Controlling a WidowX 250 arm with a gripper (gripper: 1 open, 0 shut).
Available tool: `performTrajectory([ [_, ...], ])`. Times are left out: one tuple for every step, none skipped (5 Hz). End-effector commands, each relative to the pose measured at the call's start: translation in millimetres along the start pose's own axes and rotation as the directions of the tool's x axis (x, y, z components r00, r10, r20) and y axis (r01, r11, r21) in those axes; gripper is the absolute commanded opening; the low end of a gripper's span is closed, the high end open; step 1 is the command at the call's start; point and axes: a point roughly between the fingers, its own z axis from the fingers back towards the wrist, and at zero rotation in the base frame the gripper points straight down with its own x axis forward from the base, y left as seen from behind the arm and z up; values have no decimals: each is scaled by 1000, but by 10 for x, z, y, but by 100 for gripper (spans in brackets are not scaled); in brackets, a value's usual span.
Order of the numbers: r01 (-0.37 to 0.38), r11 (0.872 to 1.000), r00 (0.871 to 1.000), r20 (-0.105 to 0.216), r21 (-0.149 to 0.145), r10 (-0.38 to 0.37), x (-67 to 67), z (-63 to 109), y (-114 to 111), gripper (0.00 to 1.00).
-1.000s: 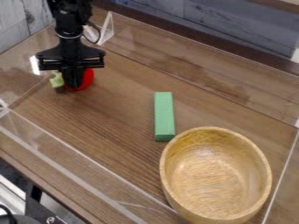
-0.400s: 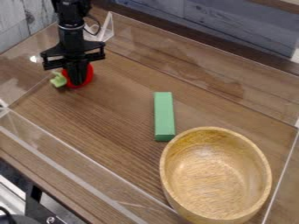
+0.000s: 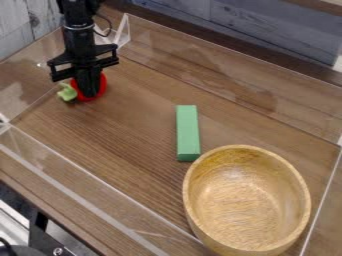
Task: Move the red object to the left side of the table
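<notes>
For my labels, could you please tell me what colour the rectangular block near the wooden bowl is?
The rectangular block is green, shown clearly in the single camera view.

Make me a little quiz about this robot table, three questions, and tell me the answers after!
1. True or false: the gripper is shut on the red object.
2. Which thing lies between the red object and the wooden bowl? A) a blue cup B) the green block C) a spoon
3. Fill in: the wooden bowl has ______ inside it.

Key:
1. True. The gripper points down at the red object on the left part of the table.
2. B
3. nothing
</notes>
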Motion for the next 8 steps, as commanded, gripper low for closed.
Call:
performTrajectory([
  [-66, 998, 995, -68, 12, 66, -59, -90, 18, 0],
  [-99, 995, 989, -111, 16, 100, -82, -99, 7, 0],
  [-121, 992, 981, -151, 19, 123, -103, -105, -5, 0],
  [-140, 990, 973, -184, 23, 142, -127, -112, -22, 0],
  [-152, 988, 965, -213, 29, 155, -148, -117, -39, 0],
  [-164, 986, 957, -234, 36, 168, -173, -124, -59, 0],
  [-171, 984, 951, -254, 42, 176, -196, -120, -81, 0],
  [-176, 983, 945, -270, 47, 183, -221, -116, -102, 0],
])
